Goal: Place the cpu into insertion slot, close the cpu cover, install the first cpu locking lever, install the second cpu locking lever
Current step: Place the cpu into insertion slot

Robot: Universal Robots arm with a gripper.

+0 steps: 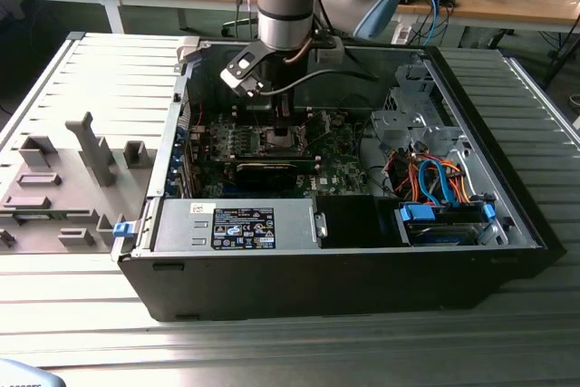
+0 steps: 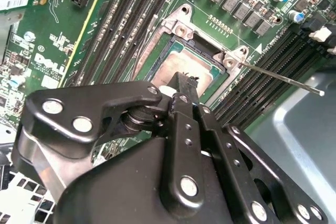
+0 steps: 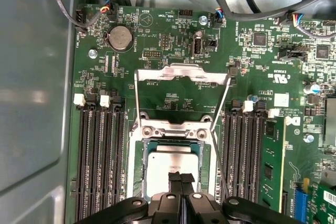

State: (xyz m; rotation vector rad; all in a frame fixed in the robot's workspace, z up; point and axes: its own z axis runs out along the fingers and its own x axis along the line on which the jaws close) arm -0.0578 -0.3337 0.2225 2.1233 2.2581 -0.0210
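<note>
The cpu (image 3: 170, 160) (image 2: 176, 69), a silver-grey square, lies flat in the insertion slot (image 3: 143, 153) (image 2: 206, 46) on the green motherboard. My gripper (image 3: 181, 178) (image 2: 184, 80) is shut, its two black fingers pressed together with the tips right at the cpu's top face. The cpu cover (image 3: 181, 73) stands swung open behind the slot, the board showing through its cut-out. A thin metal locking lever (image 2: 283, 78) (image 3: 220, 114) sticks out free beside the socket. In the exterior view the gripper (image 1: 283, 120) reaches down into the open computer case over the socket (image 1: 283, 140).
Black memory slots (image 3: 100, 156) flank the socket on both sides. A coin battery (image 3: 119, 38) and cables (image 3: 252, 3) lie beyond the cover. The case wall (image 3: 31, 77) is close by. Drive bays and wiring (image 1: 435, 178) fill the exterior view's right; grey fixtures (image 1: 63, 178) sit on its left.
</note>
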